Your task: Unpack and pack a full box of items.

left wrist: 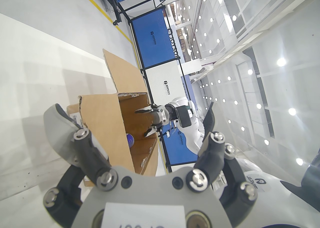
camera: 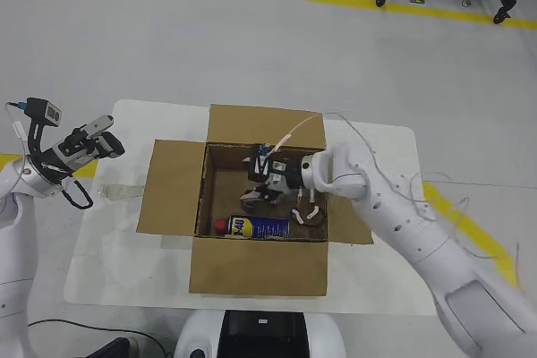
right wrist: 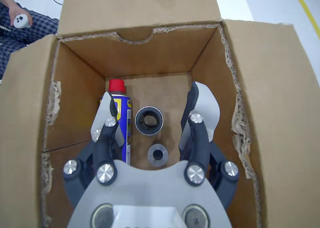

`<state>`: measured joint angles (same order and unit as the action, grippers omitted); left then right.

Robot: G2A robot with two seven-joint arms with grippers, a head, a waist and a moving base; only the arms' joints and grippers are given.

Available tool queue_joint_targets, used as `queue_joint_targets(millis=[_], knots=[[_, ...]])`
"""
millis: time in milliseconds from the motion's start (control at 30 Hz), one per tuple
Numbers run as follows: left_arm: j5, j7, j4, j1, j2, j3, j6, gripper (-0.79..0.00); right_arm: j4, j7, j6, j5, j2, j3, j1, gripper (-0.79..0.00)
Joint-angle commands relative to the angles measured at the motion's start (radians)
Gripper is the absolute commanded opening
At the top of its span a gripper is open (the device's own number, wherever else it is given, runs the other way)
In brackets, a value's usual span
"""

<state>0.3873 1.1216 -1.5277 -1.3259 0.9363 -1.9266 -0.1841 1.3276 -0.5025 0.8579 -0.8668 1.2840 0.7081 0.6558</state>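
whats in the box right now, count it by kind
spray can: 1
round hollow parts: 2, a black ring and a smaller grey ring
total: 3

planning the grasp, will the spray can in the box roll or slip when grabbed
Likely to roll if nudged: the spray can lies on its side inside the cardboard box. It looks rigid, so should take a firm squeeze. Its glossy round wall may slip in the right end effector.
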Motion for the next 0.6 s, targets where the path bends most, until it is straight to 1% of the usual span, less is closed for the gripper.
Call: queue_joint_targets(millis=[0,167,200,233,267,400,500,567], knots=[[0.000,0.000,0.000,0.000,0.000,0.000,0.000,0.000,0.052,-0.018,0.009,0.016,-0.019,0.043,0.034,-0.209],[0.000,0.000,0.000,0.000,0.000,0.000,0.000,0.000,0.177,-0.066,0.030,0.076,-0.065,0.154,0.135,-0.179],[0.000,0.000,0.000,0.000,0.000,0.000,0.000,0.000,0.198,-0.078,0.034,0.088,-0.075,0.176,0.157,-0.151],[0.000,0.000,0.000,0.000,0.000,0.000,0.000,0.000,0.220,-0.100,0.033,0.090,-0.084,0.197,0.177,-0.142],[0.000,0.000,0.000,0.000,0.000,0.000,0.000,0.000,0.244,-0.119,0.032,0.095,-0.092,0.216,0.197,-0.145],[0.000,0.000,0.000,0.000,0.000,0.000,0.000,0.000,0.324,-0.171,0.031,0.131,-0.123,0.295,0.275,-0.117],[0.000,0.000,0.000,0.000,0.000,0.000,0.000,0.000,0.367,-0.179,0.044,0.163,-0.142,0.349,0.330,-0.080],[0.000,0.000,0.000,0.000,0.000,0.000,0.000,0.000,0.382,-0.187,0.063,0.183,-0.154,0.379,0.365,-0.034]])
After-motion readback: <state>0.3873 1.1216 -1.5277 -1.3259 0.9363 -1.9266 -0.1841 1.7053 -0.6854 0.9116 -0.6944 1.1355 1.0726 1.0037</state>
